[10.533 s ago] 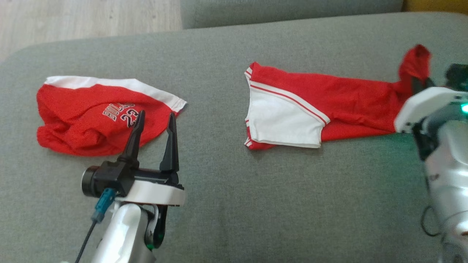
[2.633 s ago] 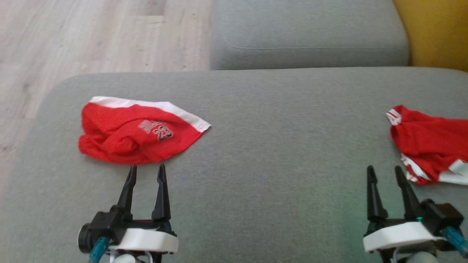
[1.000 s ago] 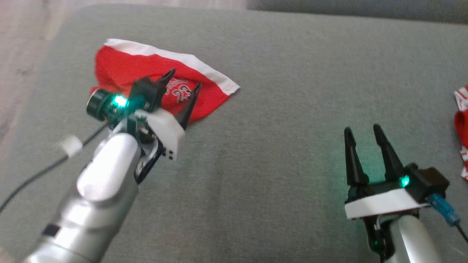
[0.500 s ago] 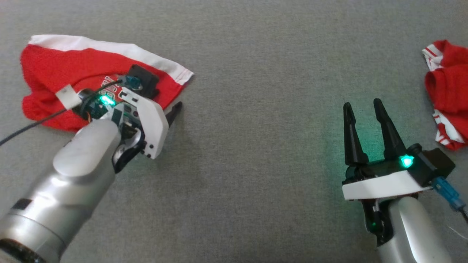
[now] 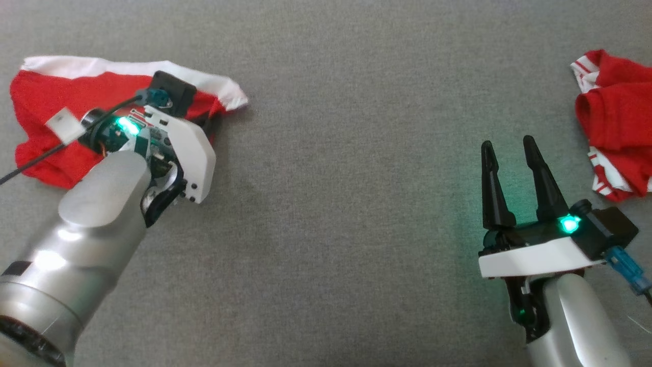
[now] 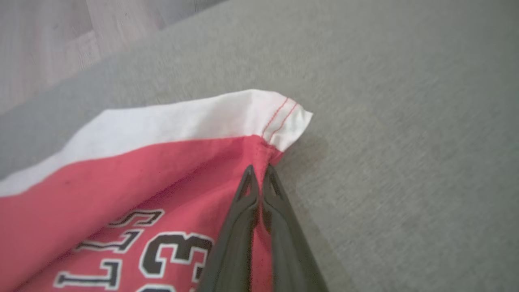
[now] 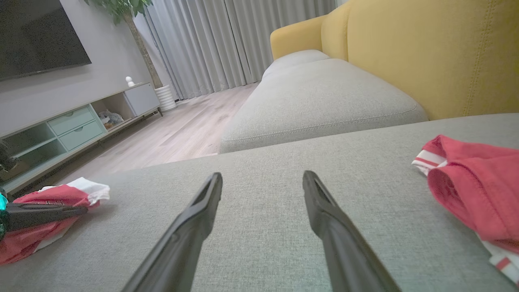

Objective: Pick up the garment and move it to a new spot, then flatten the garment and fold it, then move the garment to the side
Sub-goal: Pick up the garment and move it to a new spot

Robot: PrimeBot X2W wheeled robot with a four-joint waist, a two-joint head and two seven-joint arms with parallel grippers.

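A wide stretch of bare grey cushion (image 5: 331,204) lies open between the two arms, with nothing on it to catch a passing gripper. On the left the red garment (image 5: 41,97) lies heaped. The left gripper (image 6: 258,172), its fingers pinched on the fabric by the white-banded corner, blocks that side, and its silver forearm (image 5: 86,224) slants across the near left. The right gripper (image 5: 508,142), fingers spread, has bare cushion ahead, and near its right lies a second red garment (image 5: 616,107). A yellow sofa back (image 7: 425,52) walls off the far right, and the floor (image 7: 182,134) opens beyond the left.
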